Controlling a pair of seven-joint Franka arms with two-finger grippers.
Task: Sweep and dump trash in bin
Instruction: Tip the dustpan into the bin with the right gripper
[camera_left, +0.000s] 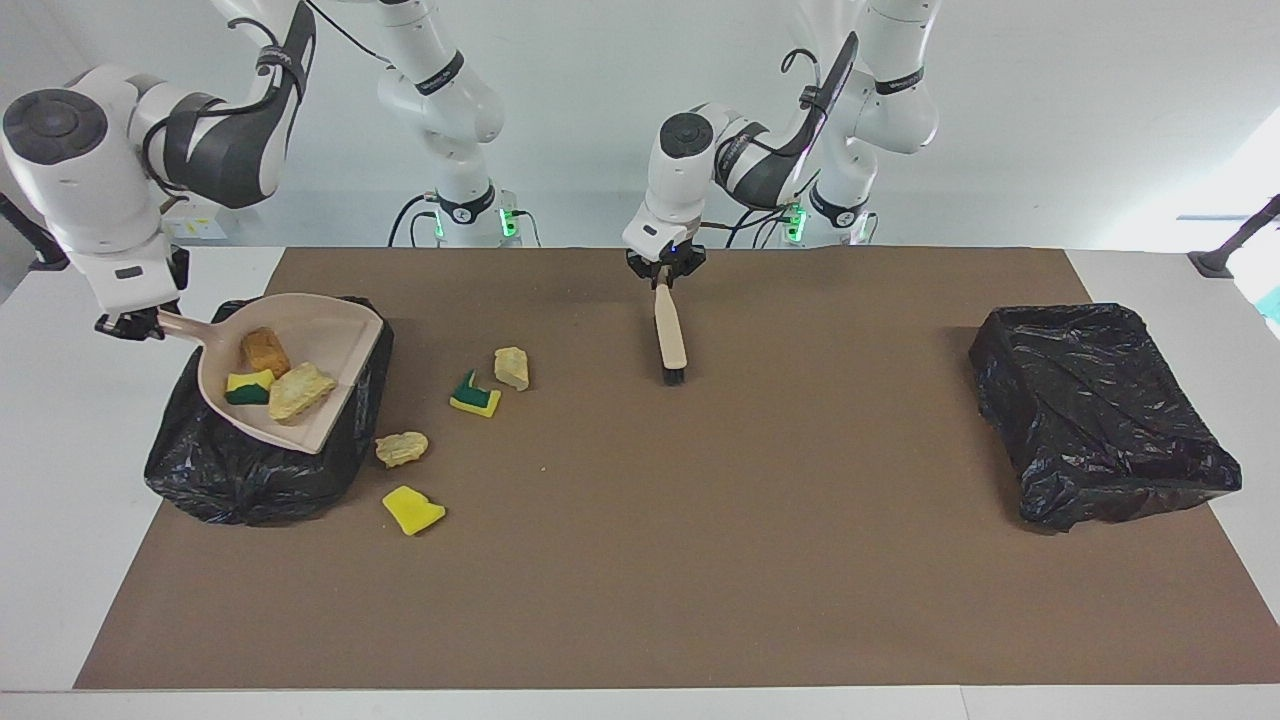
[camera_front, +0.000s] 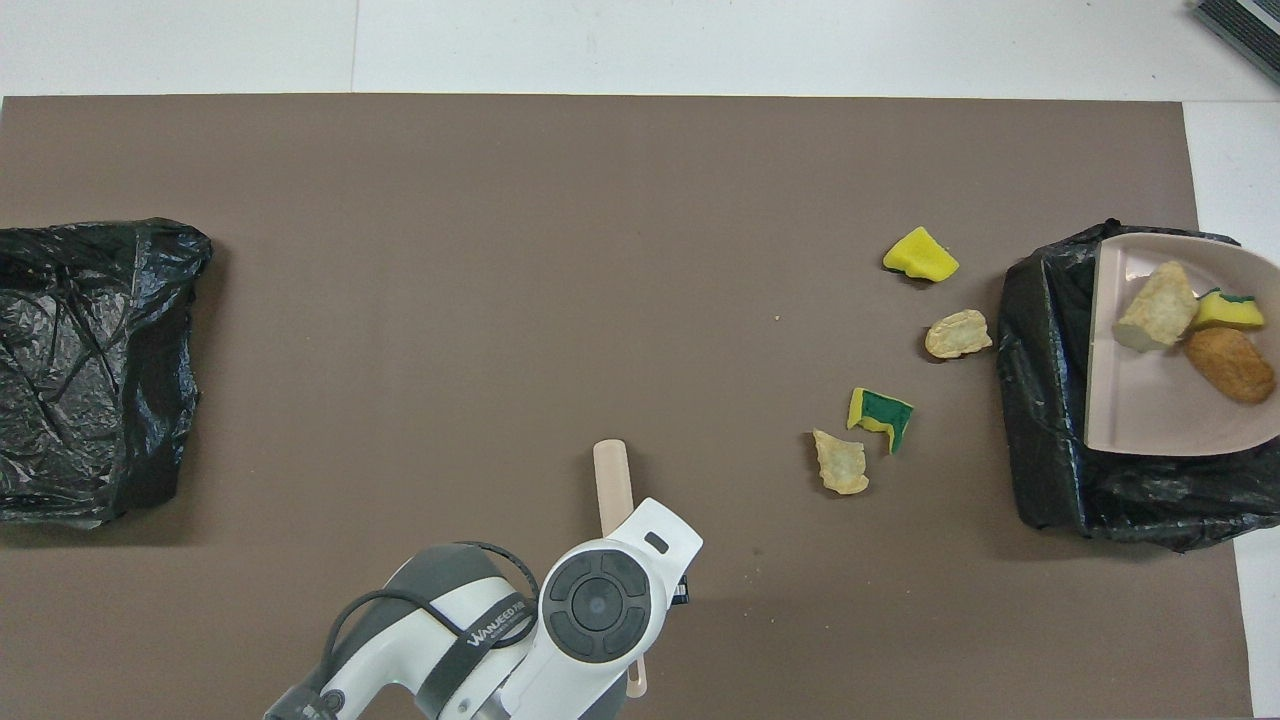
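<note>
A dustpan (camera_left: 330, 345) is held by its handle in the right gripper (camera_left: 135, 323), jaws clamped, over the black-lined bin (camera_left: 240, 470) at the right arm's end of the brown mat (camera_left: 700, 560). Three scraps are carried in the pan: an orange-brown lump (camera_left: 264, 350), a green-backed sponge (camera_left: 247, 388) and a beige lump (camera_left: 298, 390). Four scraps are left on the mat just beside that bin: a yellow chunk (camera_left: 412, 510), a beige lump (camera_left: 402, 448), a second green-backed sponge (camera_left: 474, 396) and another beige lump (camera_left: 512, 367). Wide bare mat lies between these and a second bin (camera_left: 1100, 410) at the left arm's end. A brush (camera_left: 668, 338) is clamped in the left gripper (camera_left: 662, 272), bristles down on the mat, nearer the robots than mid-mat. White tabletop (camera_left: 60, 480) borders the mat.
</note>
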